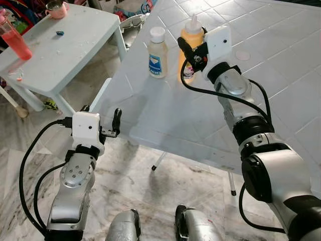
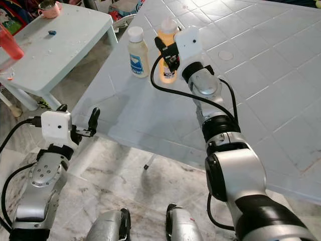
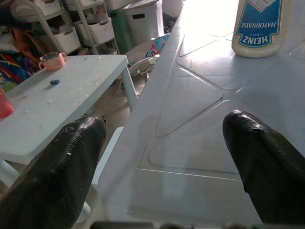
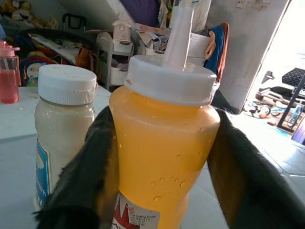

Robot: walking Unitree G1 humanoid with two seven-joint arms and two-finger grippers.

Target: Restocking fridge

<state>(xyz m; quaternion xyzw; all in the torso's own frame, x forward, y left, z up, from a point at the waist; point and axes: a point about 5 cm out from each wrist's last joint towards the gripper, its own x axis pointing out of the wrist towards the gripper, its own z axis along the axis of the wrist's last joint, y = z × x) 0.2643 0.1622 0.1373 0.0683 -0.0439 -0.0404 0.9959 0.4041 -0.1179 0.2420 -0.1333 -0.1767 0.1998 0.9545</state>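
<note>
A yellow sauce bottle with a white nozzle cap stands on the big grey table, with a white-capped mayonnaise bottle just to its left. My right gripper reaches across the table and is open around the yellow bottle; its black fingers stand on both sides below the cap. The mayonnaise bottle stands beside it, untouched. My left gripper hovers open at the table's near left edge with nothing between its fingers, well short of the mayonnaise bottle.
A small pale green table stands to the left, holding a pink cup and a red drink bottle. Storage bins and clutter lie beyond it. Marble floor is under me, with table legs close ahead.
</note>
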